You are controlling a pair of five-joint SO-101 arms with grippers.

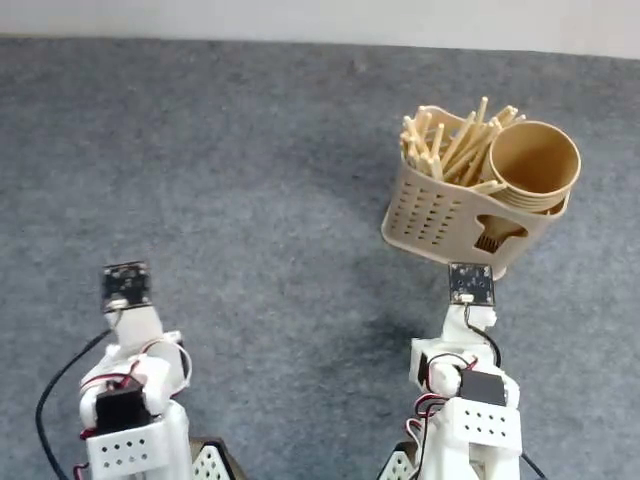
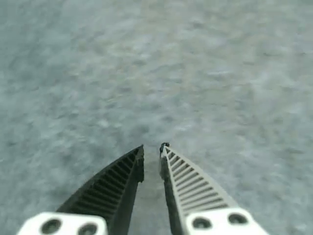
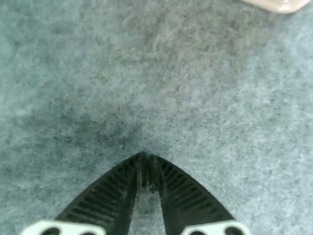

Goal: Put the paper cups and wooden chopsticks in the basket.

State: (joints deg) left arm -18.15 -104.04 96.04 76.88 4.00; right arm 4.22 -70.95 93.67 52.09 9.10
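Observation:
A beige slotted basket [image 1: 440, 215] stands at the back right of the grey carpet. Several wooden chopsticks [image 1: 450, 140] stick out of its left half, and stacked paper cups [image 1: 535, 160] sit in its right half. My right arm is folded back just in front of the basket; its gripper [image 3: 144, 155] is shut and holds nothing above bare carpet. My left arm is folded back at the front left, far from the basket. Its gripper [image 2: 152, 147] is shut to a slim gap, with nothing between the fingers.
Grey carpet [image 1: 250, 180] covers the whole work surface. A corner of the basket [image 3: 274, 4] shows just ahead of my right gripper. A pale strip [image 1: 320, 20] runs along the far edge of the carpet.

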